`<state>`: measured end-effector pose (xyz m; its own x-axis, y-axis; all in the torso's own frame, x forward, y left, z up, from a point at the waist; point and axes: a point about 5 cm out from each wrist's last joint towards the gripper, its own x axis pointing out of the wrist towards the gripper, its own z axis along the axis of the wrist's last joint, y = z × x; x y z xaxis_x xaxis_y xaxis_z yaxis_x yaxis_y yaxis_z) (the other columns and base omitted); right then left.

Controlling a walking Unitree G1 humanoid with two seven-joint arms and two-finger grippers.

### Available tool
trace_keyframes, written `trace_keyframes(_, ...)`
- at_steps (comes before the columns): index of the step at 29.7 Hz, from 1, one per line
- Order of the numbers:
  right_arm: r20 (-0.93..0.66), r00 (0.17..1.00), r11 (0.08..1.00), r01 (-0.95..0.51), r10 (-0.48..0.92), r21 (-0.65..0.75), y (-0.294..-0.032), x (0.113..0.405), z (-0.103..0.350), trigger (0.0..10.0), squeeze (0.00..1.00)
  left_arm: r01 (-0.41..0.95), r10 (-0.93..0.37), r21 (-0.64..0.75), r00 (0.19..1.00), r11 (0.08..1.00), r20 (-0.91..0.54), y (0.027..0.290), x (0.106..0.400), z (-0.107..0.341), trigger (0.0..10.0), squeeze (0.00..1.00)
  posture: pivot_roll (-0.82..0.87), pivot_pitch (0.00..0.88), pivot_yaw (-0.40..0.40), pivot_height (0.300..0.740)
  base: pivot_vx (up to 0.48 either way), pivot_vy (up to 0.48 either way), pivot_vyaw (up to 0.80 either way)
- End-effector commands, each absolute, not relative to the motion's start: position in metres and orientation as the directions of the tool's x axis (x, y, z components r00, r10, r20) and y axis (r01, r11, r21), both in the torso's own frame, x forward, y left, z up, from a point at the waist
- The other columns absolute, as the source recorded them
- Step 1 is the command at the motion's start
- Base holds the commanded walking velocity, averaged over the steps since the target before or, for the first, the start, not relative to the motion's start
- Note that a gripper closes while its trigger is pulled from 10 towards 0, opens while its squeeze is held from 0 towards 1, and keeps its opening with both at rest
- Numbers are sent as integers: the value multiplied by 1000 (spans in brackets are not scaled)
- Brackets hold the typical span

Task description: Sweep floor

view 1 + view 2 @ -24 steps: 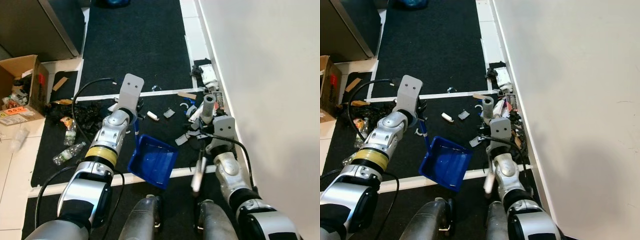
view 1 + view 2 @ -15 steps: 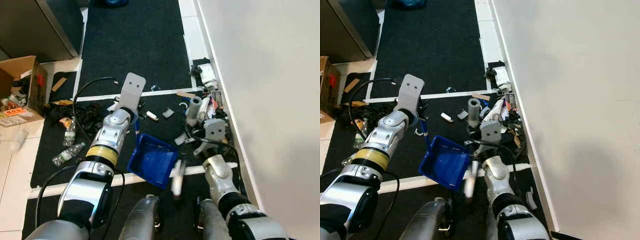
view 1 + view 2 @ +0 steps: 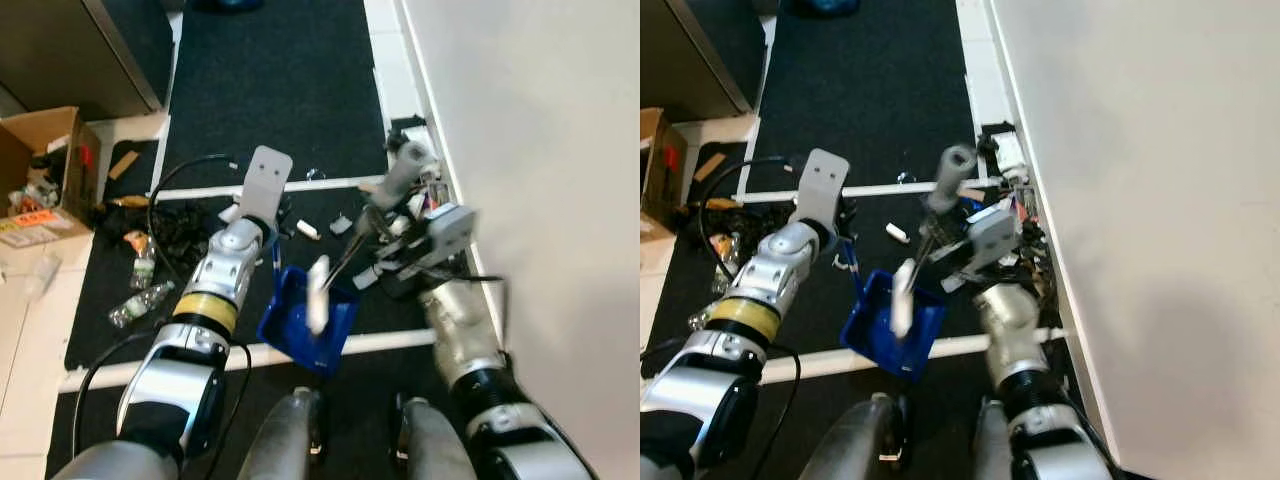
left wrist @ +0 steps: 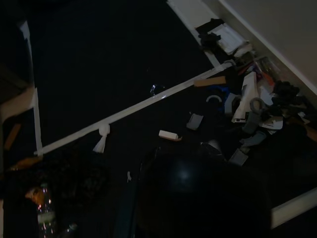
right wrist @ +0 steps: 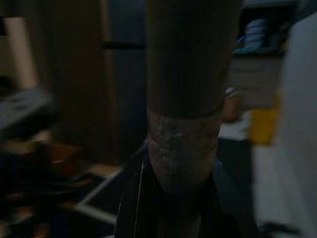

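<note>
- While the left gripper [image 3: 271, 204] clasps the upright handle of the blue plastic dustpan [image 3: 305, 320], the pan sits below it and nearer the robot, on the black carpet [image 3: 270, 90], mouth turned toward the right gripper, presumably so litter can be pushed straight in.
- The right gripper [image 3: 400, 262] is clenched around the grey-handled brush [image 3: 398, 178]; the grey grip sticks up past it toward the white wall [image 3: 540, 180], and the white brush head [image 3: 318, 292] reaches down-left of it, over the pan, a pose that suits dragging scraps into the pan.
- Beyond and beside the right gripper, against the wall's foot, lies the pile of mixed scraps [image 4: 252, 111]: paper, plastic bits, dark pieces. It looks gathered there because the wall stops it scattering.
- A small white tube-shaped scrap [image 3: 307, 231] lies loose just beyond the left gripper, near the white tape line [image 4: 124, 113].
- Well off to the outer side of the left gripper lie clear plastic bottles [image 3: 135, 303] and an open cardboard box [image 3: 45, 180] of rubbish, not yet swept.
- Judging by what remains, the sweeping is only partly done.
</note>
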<state>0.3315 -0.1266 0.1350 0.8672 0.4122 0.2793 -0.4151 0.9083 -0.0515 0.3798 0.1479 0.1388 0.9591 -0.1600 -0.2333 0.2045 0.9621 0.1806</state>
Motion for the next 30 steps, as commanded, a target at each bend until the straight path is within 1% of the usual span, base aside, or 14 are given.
trace_keyframes(1,291,888,934,-345,356,-90,-144,333,142,10000,0,158,-116,144,958,977,-264,165,376,131,10000,0,77,261,29,740,0,0,0)
trace_keyframes(2,291,888,934,-345,356,-90,-144,333,142,10000,0,158,-116,144,958,977,-264,165,376,131,10000,0,77,261,29,740,0,0,0)
trace_keyframes(3,279,902,945,-318,328,-82,-150,333,140,10000,0,149,-113,139,965,979,-237,174,377,139,10000,0,77,260,26,740,0,0,0)
trace_keyframes(5,274,906,947,-312,321,-77,-152,332,140,10000,0,148,-114,138,967,979,-229,176,377,141,10000,0,77,260,26,740,0,0,0)
trace_keyframes(6,266,916,954,-295,301,-62,-153,331,138,10000,0,152,-125,124,971,981,-206,179,377,146,10000,0,77,257,25,740,0,0,0)
trace_keyframes(7,250,936,969,-247,247,-32,-157,329,135,10000,0,149,-133,101,980,984,-150,183,376,157,10000,0,77,253,23,740,0,0,0)
trace_keyframes(8,250,936,969,-247,247,-32,-157,329,135,10000,0,149,-133,101,980,984,-150,183,376,157,10000,0,77,253,23,740,0,0,0)
trace_keyframes(9,247,950,980,-200,192,4,-161,329,135,10000,0,152,-144,77,985,985,-95,186,373,168,10000,0,78,248,23,740,0,0,0)
trace_keyframes(13,249,953,983,-183,173,16,-162,329,136,10000,0,155,-150,65,987,986,-65,187,371,173,10000,0,75,245,24,740,0,0,0)
trace_keyframes(17,261,953,987,-162,153,12,-167,330,143,10000,0,199,-199,54,980,979,7,184,362,192,10000,0,75,223,28,740,0,0,0)
trace_keyframes(20,262,954,988,-154,147,5,-170,331,146,10000,0,221,-222,58,975,974,14,182,357,198,10000,0,74,213,30,740,0,0,0)
trace_keyframes(24,264,956,992,-129,124,1,-174,332,148,10000,0,209,-208,75,978,975,-18,186,353,197,10000,0,73,200,33,740,0,0,0)
trace_keyframes(30,278,960,999,-43,46,-16,-186,334,152,10000,0,180,-178,66,983,981,-36,190,352,192,10000,0,73,195,32,740,0,0,0)
